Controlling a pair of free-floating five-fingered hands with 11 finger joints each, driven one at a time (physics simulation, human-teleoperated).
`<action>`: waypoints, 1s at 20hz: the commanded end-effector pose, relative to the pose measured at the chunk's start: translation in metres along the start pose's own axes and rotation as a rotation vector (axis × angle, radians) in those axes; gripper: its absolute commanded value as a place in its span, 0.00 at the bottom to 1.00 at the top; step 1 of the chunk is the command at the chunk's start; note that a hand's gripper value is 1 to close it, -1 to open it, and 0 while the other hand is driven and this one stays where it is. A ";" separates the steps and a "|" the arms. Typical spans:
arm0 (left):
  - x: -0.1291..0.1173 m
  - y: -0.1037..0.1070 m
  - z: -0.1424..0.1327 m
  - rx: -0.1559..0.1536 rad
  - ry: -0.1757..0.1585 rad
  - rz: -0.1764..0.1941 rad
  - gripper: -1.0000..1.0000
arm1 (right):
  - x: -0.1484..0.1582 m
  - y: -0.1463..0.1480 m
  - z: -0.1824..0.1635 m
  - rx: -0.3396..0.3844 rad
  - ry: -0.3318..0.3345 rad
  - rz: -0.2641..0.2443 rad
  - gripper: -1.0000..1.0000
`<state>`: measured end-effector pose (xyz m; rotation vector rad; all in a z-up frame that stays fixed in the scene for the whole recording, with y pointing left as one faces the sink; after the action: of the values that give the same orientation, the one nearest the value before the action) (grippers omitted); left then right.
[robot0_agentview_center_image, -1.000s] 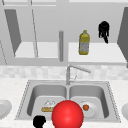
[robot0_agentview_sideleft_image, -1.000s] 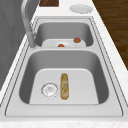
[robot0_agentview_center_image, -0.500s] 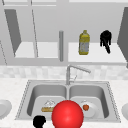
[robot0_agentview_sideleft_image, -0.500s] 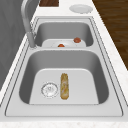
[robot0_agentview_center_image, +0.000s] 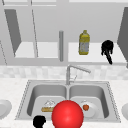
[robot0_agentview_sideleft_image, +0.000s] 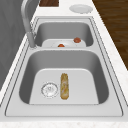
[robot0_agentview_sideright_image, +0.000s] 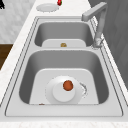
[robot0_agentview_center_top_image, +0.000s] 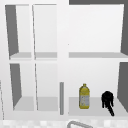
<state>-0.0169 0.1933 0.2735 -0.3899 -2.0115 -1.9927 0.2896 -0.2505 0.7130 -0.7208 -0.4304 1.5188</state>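
Note:
My right hand (robot0_agentview_center_image: 107, 50) hangs in front of the open wall cabinet, just right of a yellow bottle (robot0_agentview_center_image: 84, 43) on the lowest shelf (robot0_agentview_center_image: 96, 58). Its fingers point loosely down and hold nothing. The upper view shows the same hand (robot0_agentview_center_top_image: 107, 99) beside the bottle (robot0_agentview_center_top_image: 84, 97). My left hand (robot0_agentview_center_image: 39, 121) floats low at the sink's front edge, left of a big red ball (robot0_agentview_center_image: 67, 115). In the left basin lies a bread roll (robot0_agentview_sideleft_image: 64, 85) by the drain (robot0_agentview_sideleft_image: 49, 89). The right basin holds a white plate (robot0_agentview_sideright_image: 60, 96) with a small red-orange fruit (robot0_agentview_sideright_image: 68, 85) on it.
The faucet (robot0_agentview_center_image: 72, 71) rises behind the divider between the basins. White plates rest on the counter at the left (robot0_agentview_center_image: 3, 108) and right (robot0_agentview_center_image: 125, 110) of the sink. A cabinet door edge (robot0_agentview_center_image: 61, 46) stands left of the bottle.
My right hand has come down and slightly right in front of the cabinet, level with the bottle now. The left hand, the ball and the sink's contents have not moved.

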 end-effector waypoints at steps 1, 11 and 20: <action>0.000 0.000 0.000 0.000 0.000 0.000 0.50 | 0.002 0.032 0.010 0.005 0.003 0.002 0.00; 0.000 0.000 0.000 0.000 0.000 0.000 0.50 | 0.021 0.139 0.013 -0.037 0.029 0.017 0.00; 0.000 0.000 0.000 0.000 0.000 0.000 0.50 | 0.043 0.230 0.008 -0.116 0.015 0.019 0.00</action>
<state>-0.0169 0.1933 0.2735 -0.3899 -2.0115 -1.9927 0.1299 -0.2340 0.5775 -0.7795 -0.4395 1.5200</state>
